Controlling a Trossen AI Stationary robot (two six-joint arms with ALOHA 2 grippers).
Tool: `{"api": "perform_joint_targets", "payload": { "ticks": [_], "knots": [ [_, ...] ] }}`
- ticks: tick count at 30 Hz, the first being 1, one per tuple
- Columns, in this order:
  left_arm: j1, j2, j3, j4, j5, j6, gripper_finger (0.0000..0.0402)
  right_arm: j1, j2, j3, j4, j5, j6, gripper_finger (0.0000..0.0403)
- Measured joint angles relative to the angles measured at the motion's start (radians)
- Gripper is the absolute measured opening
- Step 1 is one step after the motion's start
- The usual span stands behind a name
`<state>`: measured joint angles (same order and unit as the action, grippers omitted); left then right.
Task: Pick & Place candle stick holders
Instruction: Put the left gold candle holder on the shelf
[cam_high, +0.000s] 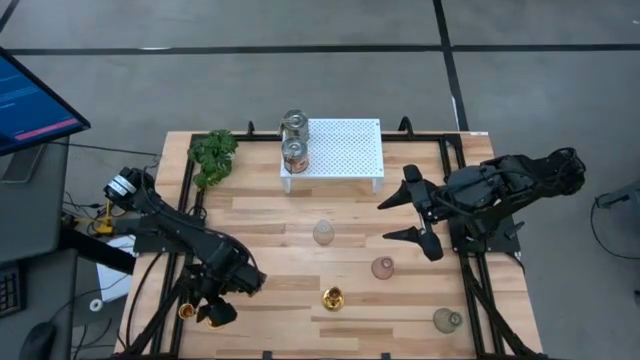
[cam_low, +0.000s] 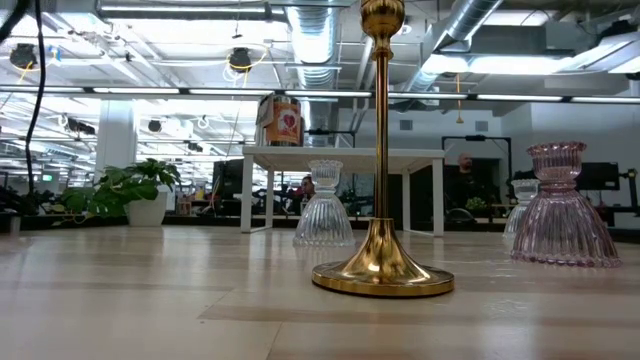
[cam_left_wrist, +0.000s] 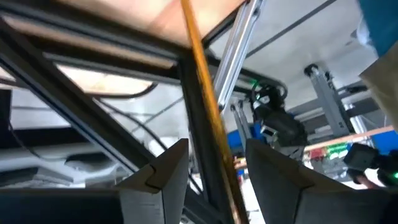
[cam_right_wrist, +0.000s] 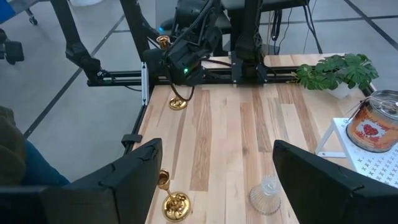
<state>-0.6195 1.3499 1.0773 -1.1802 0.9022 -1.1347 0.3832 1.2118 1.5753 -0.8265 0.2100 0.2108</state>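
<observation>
We count two tall, shiny gold candle stick holders with thin stems and round bases. One (cam_high: 332, 297) (cam_low: 381, 200) (cam_right_wrist: 171, 202) stands upright on the wooden table (cam_high: 270, 270) near its front middle, long axis vertical, apart from both arms. The other (cam_high: 187, 311) (cam_right_wrist: 178, 102) is at the table's left edge by the left gripper (cam_high: 207, 312) (cam_left_wrist: 217, 162). Its stem rises roughly upright, perhaps leaning outward. The stem runs past that gripper in the left wrist view, but we cannot tell whether it is clamped.

There are three small ribbed glass holders: clear (cam_high: 323, 232), pink (cam_high: 383, 267) and greyish (cam_high: 447, 320). Two tin cans (cam_high: 294, 140) sit on a white perforated stand (cam_high: 345, 148), beside one green plant (cam_high: 213, 152).

The left arm stretches low along the table's left side. The right arm bends inward at the right, and the right gripper (cam_high: 425, 213) (cam_right_wrist: 217, 149) hangs above the boards with jaws wide and holding nothing.
</observation>
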Motion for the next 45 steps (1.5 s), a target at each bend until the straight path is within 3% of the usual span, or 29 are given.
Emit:
{"api": "perform_joint_targets", "payload": {
  "ticks": [4, 13, 22, 29, 35, 45],
  "knots": [
    [0.001, 0.000, -0.011, 0.005, 0.014, 0.003, 0.0137, 0.000, 0.000, 0.000, 0.000, 0.000, 0.000, 0.0296],
    [0.007, 0.000, -0.011, 0.023, 0.063, 0.030, 0.0015, 0.000, 0.000, 0.000, 0.000, 0.000, -0.008, 0.0296],
    [0.078, -0.001, -0.012, -0.038, 0.092, -0.001, 0.0014, 0.001, 0.000, 0.000, 0.001, 0.027, -0.029, 0.0296],
    [0.247, -0.002, 0.061, -0.087, 0.072, 0.034, 0.0014, 0.000, 0.000, 0.000, 0.001, 0.027, -0.054, 0.0296],
    [0.433, -0.003, 0.159, -0.258, -0.015, 0.118, 0.0014, 0.000, 0.000, 0.000, -0.003, 0.027, -0.127, 0.0296],
    [0.699, 0.008, 0.171, -0.281, -0.040, 0.135, 0.0014, -0.003, -0.001, 0.000, -0.005, 0.026, -0.240, 0.0296]
  ]
}}
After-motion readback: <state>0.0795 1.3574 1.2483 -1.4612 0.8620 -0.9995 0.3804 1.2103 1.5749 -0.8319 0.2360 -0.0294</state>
